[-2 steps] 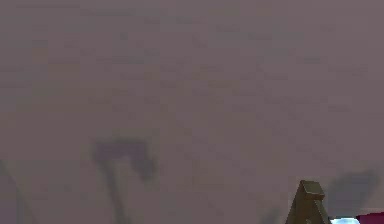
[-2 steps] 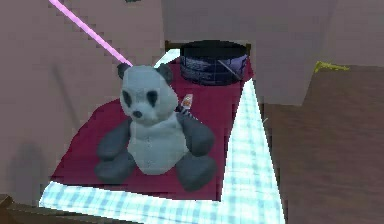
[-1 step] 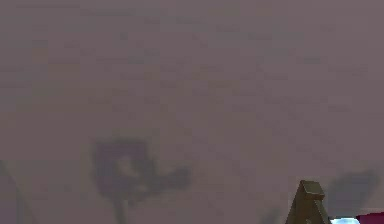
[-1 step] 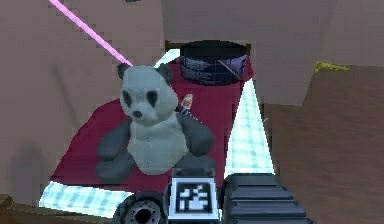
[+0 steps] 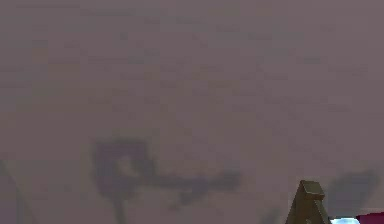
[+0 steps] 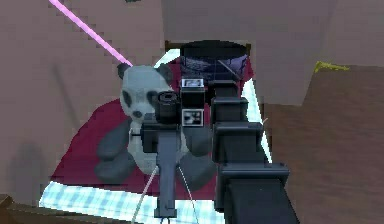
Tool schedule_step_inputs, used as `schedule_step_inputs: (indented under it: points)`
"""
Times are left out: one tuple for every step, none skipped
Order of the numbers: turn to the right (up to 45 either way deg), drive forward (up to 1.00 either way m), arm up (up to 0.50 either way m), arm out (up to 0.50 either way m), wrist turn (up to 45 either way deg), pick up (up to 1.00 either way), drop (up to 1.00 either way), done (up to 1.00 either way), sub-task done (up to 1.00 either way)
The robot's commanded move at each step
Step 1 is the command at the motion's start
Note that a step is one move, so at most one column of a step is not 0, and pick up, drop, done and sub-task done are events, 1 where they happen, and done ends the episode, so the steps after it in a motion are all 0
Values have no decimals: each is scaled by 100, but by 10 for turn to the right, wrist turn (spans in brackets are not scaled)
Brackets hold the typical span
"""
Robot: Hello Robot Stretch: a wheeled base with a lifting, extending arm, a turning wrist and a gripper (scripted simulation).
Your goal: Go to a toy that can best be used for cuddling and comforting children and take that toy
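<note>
A black-and-white panda toy (image 6: 135, 100) is seated on the dark red blanket (image 6: 75, 145) of a bed. The gripper (image 6: 165, 185) is seen right before it. Whether anything is held, or how the fingers stand, cannot be told. A dark round thing (image 6: 215, 52) is set beyond.

forward: close on wall (image 5: 190, 80) | side: down along arm (image 6: 250, 170) onto bed (image 6: 80, 145)

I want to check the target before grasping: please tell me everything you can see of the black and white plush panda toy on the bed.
The black and white plush panda toy looks soft and furry: white head, black ears and eye patches, dark arms and legs. It sits upright on the dark red blanket. The dark gripper overlaps it; contact cannot be told.
</note>
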Motion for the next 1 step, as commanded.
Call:
schedule_step_inputs:
  points:
    - [0,0,0,0,450,0,0,0,0]
